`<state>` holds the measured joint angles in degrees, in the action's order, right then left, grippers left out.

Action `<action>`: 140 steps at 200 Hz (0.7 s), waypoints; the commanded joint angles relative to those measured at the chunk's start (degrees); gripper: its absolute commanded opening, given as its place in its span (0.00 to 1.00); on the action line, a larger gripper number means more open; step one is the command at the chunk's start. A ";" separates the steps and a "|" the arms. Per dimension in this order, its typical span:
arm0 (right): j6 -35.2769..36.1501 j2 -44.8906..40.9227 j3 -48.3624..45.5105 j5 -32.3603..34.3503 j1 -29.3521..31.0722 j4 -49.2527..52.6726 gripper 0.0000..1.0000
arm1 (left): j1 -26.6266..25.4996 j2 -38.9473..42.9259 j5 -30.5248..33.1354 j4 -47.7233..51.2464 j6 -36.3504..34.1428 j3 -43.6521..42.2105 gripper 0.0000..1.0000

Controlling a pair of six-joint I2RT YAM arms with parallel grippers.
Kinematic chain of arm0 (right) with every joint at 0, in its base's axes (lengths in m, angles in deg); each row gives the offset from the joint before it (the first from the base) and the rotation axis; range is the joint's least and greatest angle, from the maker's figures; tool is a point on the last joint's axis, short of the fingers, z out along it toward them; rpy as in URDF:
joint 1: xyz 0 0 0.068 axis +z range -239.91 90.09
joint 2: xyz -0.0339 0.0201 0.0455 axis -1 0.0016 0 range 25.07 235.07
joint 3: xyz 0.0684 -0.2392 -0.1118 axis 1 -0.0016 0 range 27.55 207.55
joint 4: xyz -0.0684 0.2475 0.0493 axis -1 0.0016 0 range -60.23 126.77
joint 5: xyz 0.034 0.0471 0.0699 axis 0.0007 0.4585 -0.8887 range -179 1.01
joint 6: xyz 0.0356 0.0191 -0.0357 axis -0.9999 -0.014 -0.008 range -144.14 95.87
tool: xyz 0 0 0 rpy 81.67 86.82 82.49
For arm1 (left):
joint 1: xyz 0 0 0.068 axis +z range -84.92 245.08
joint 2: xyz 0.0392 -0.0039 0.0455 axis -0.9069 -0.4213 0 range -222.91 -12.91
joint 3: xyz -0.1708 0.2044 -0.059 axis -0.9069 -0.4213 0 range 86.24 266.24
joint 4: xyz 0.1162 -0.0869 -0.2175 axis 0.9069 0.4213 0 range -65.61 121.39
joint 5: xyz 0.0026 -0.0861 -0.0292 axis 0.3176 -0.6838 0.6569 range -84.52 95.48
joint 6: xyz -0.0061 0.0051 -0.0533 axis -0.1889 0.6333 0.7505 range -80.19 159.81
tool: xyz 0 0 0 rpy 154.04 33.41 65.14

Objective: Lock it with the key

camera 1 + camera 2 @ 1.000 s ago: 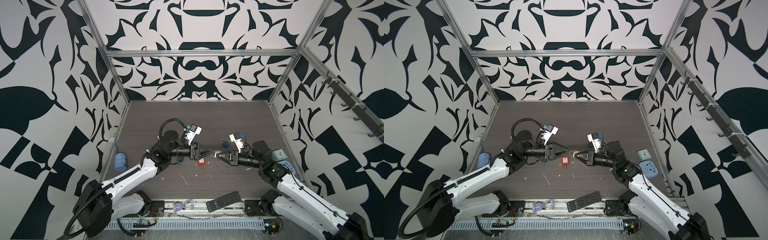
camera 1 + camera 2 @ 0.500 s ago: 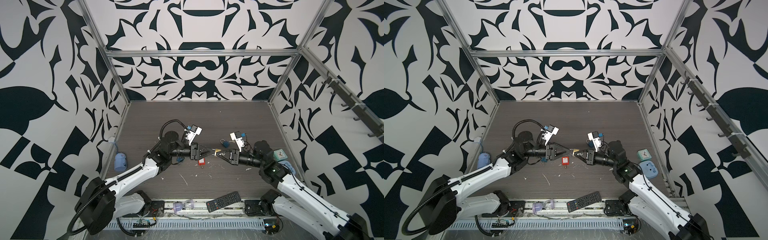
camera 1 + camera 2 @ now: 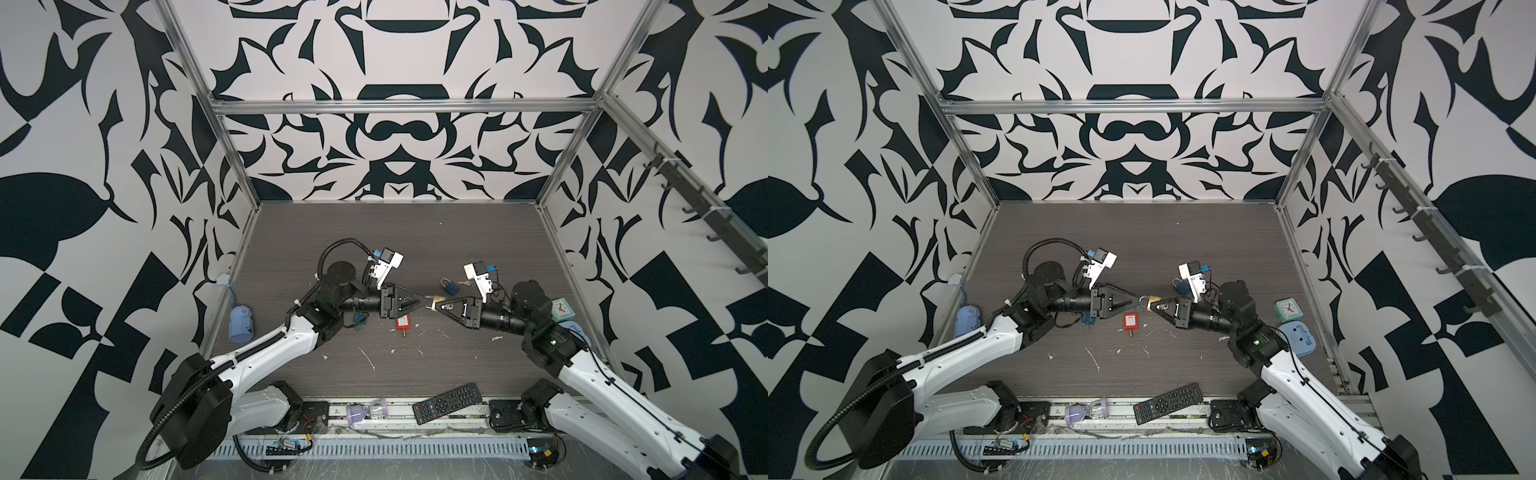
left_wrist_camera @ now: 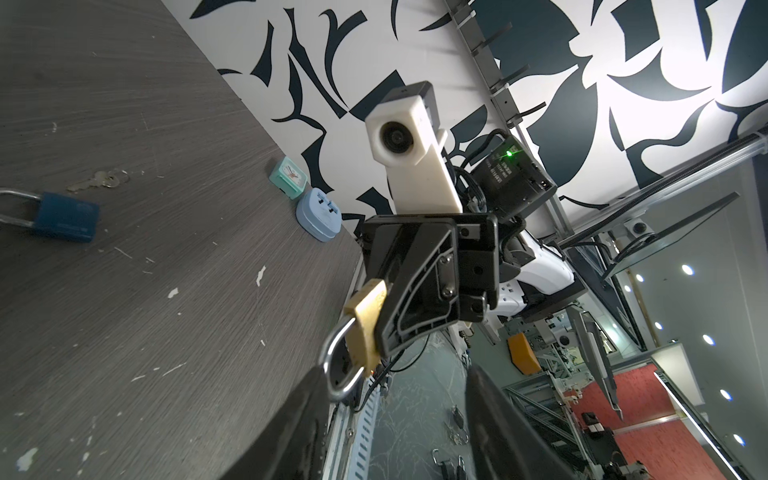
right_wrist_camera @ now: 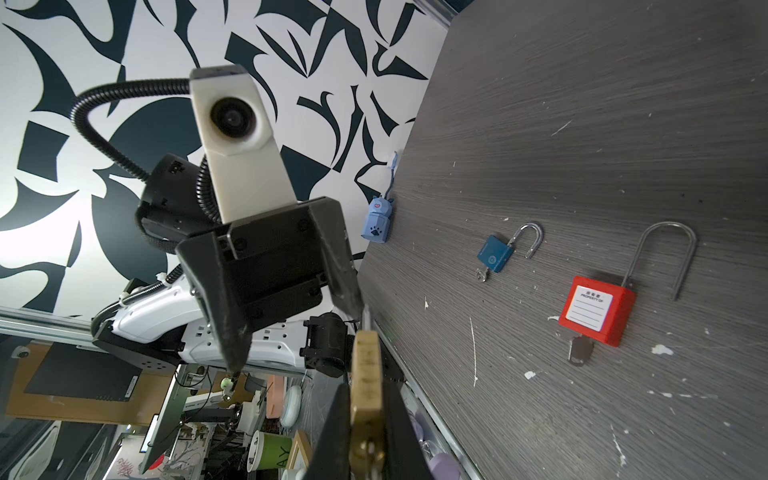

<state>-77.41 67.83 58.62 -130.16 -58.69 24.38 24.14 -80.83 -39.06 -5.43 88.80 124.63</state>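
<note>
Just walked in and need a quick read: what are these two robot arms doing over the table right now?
The right gripper is shut on a brass padlock and holds it in the air above the table, between the two arms. The left gripper, jaws apart, has its tips at the lock's steel shackle. A red padlock and a blue padlock lie open on the table, untouched.

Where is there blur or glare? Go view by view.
Left wrist view: blue padlock soft near the edge, wall washed out. Right wrist view: brass padlock blurred close up, red padlock sharp. Both top views: evenly lit, no glare.
</note>
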 commanded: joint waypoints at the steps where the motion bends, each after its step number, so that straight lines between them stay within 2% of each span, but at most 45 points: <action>1: 2.34 -2.41 4.61 -0.99 0.22 -1.58 0.00 | 0.43 1.10 0.74 2.05 -0.92 0.21 0.61; 36: 1.42 -1.90 4.95 -1.44 0.24 -2.96 0.00 | 0.43 0.06 0.27 -0.32 0.30 -0.11 0.61; 69: 0.39 0.36 4.88 -2.12 0.27 -5.54 0.00 | 0.43 -1.37 -0.90 -2.58 1.95 0.42 0.51; 108: -0.42 2.62 4.87 -2.40 0.40 -8.32 0.00 | 0.43 -1.97 -1.69 -3.81 2.85 0.54 0.49; 123: -0.25 3.34 5.04 -2.67 0.52 -8.41 0.00 | 0.43 -1.95 -1.78 -3.98 2.91 0.54 0.46; 140: -0.16 3.70 4.97 -2.66 0.70 -8.43 0.00 | 0.43 -2.10 -1.96 -4.32 2.95 0.48 0.36</action>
<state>-77.59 71.59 61.24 -131.60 -58.51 20.82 24.31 -82.53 -39.76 -7.22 91.43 124.63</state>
